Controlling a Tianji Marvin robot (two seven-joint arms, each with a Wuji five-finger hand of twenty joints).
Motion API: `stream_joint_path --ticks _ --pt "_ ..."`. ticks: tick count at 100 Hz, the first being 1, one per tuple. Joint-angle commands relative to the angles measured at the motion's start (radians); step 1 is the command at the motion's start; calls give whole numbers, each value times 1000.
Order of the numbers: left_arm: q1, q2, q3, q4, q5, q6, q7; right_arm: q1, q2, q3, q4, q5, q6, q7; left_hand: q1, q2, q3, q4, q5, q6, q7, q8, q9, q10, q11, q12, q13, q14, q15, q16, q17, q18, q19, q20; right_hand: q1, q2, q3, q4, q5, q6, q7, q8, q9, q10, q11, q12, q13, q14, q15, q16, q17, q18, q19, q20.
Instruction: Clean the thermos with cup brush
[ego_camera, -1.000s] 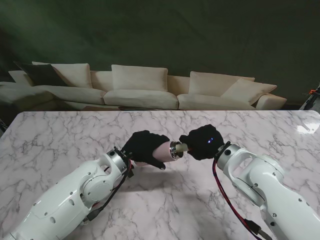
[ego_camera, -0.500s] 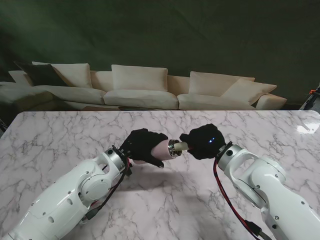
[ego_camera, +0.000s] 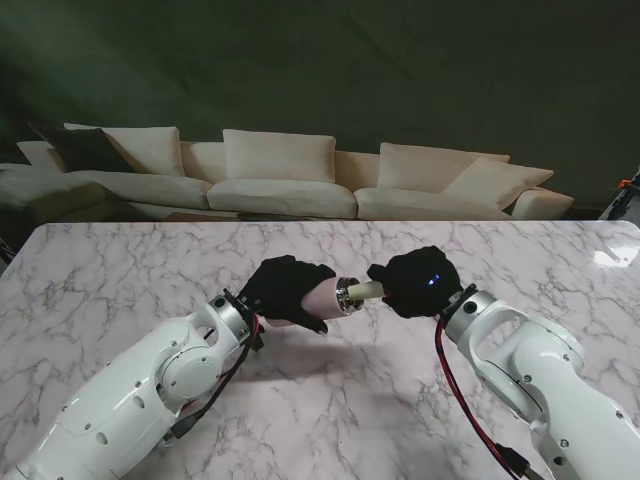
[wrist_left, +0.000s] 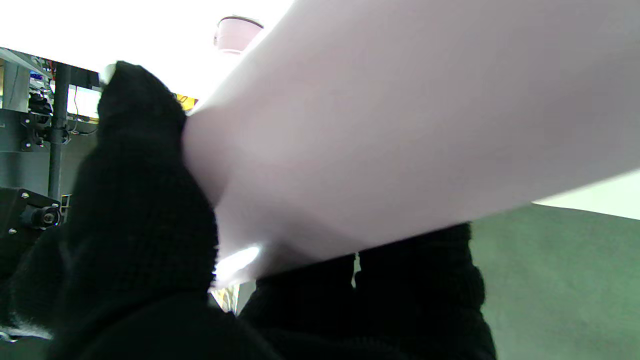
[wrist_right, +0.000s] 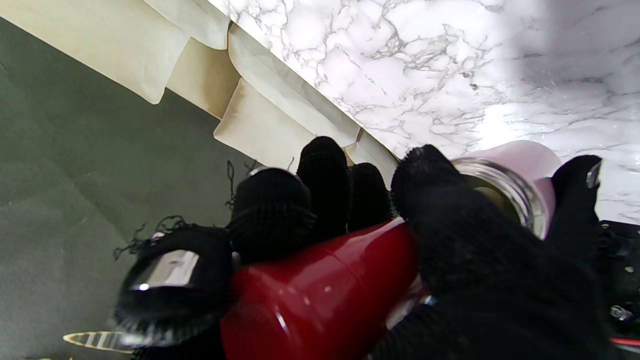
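With our left hand clamped round the pink thermos — held on its side above the middle of the bench — and our right hand closed on the cup brush at its mouth, we should drive the brush straight along the bore, keeping the thermos steady.

right robot hand drawn back, more cup brush exposed

Both white arms reach inward over the table; the gloved left hand is wrapped around the thermos, the right hand clenched on the brush handle
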Motion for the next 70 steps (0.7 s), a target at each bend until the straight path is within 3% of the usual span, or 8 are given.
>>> stream_joint_path --ticks 1,28,70 --pt "-3 -1 11 0 -2 1 -11 10 0 -3 -7 5 10 -2 330 422 502 58 114 -191 131 21 32 -99 53 28 68 -111 169 64 17 -74 47 26 132 112 124 21 47 -33 25 1 36 27 24 4 58 19 27 -1 33 -69 115 -11" --pt "-18 -4 36 2 -12 3 -16 70 5 -69 41 22 -3 42 330 422 500 59 113 -191 131 21 32 -100 54 27 68 -113 168 63 18 -75 47 26 132 117 121 20 45 -35 23 2 33 23 23 3 58 16 25 -2 33 -69 115 -11" --pt "-7 -2 13 3 -2 -1 -8 -4 -3 16 -39 31 5 16 330 423 500 60 114 -192 131 20 31 -101 55 27 66 -111 169 63 17 -73 48 27 138 116 118 21 47 -29 22 3 32 30 24 3 58 20 24 -2 33 -69 115 -12"
